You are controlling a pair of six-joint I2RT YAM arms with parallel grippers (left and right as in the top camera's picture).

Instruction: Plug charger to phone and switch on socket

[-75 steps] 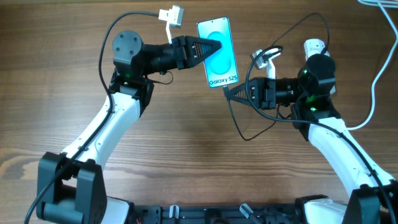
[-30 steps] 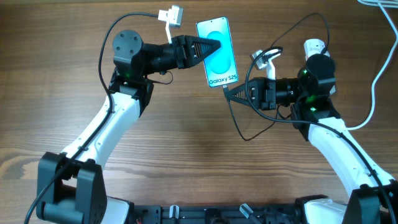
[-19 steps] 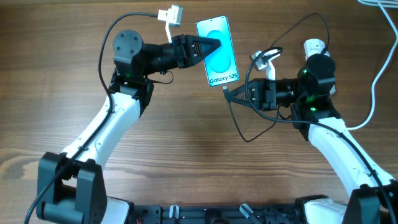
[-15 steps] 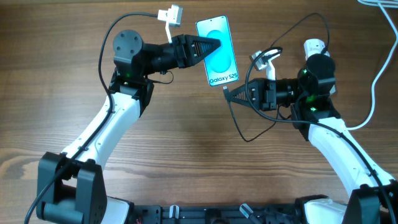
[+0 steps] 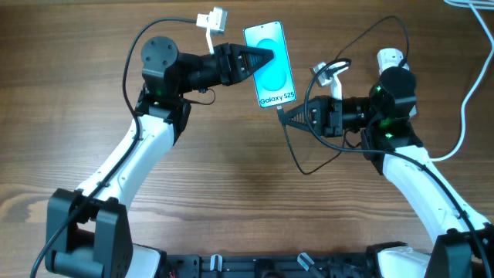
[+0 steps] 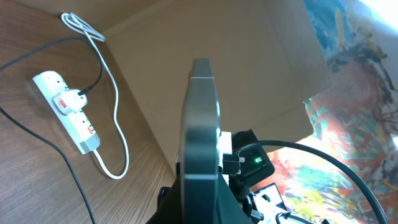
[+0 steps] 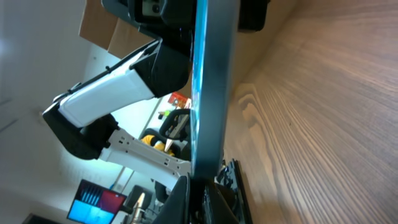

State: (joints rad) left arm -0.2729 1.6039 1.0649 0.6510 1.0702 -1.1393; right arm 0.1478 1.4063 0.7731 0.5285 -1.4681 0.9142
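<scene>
My left gripper is shut on the left edge of the phone and holds it above the table, cyan screen up and "Galaxy S25" at its near end. In the left wrist view the phone stands edge-on between the fingers. My right gripper is shut on the charger plug, held against the phone's near end. The black charger cable loops below. In the right wrist view the phone rises edge-on from the gripper. The socket lies far off with its white plug adapter.
A thick white cord runs along the right side of the table and curls from the socket. White camera connectors stick up near each wrist. A brown board wall stands behind the table.
</scene>
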